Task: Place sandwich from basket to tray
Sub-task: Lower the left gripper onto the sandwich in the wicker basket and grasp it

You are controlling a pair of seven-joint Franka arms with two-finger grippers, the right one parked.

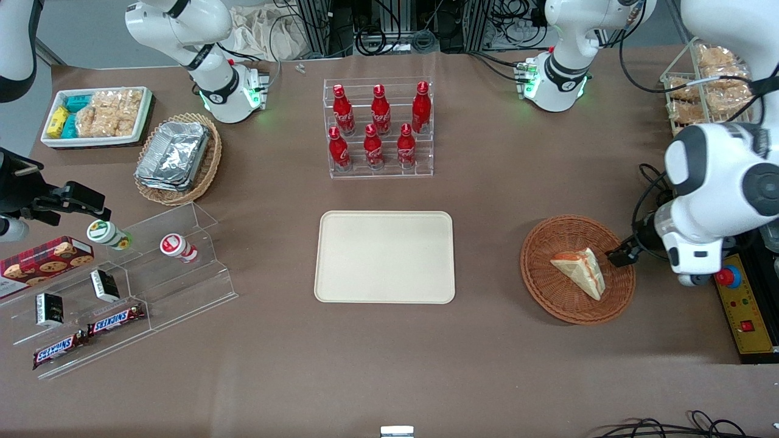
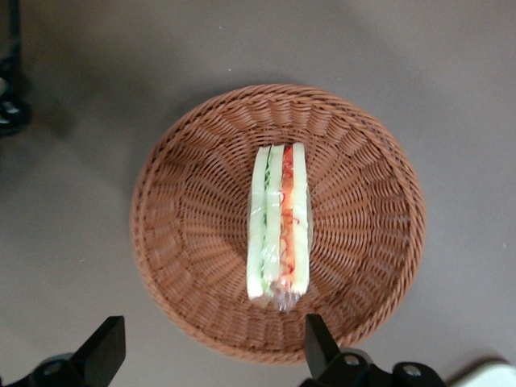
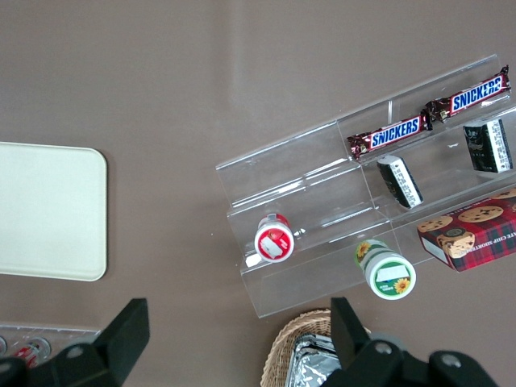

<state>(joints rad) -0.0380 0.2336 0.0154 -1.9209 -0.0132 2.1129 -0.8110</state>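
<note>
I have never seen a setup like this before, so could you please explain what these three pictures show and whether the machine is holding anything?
These are two white robot arms bolted to a brown table. The front view looks down at the whole table. The other two views come from cameras on each arm's wrist, looking down past the fingers.

The working arm's gripper hovers above the basket, open and holding nothing. The sandwich, a wrapped triangle, lies in that basket. Its red and green filling shows in the left wrist view.

The tray lies bare at the table's middle. The job is to move the sandwich onto it.

Farther from the front camera than the tray stands a rack of red bottles. Toward the parked arm's end are a clear shelf with chocolate bars and a basket of foil containers.
</note>
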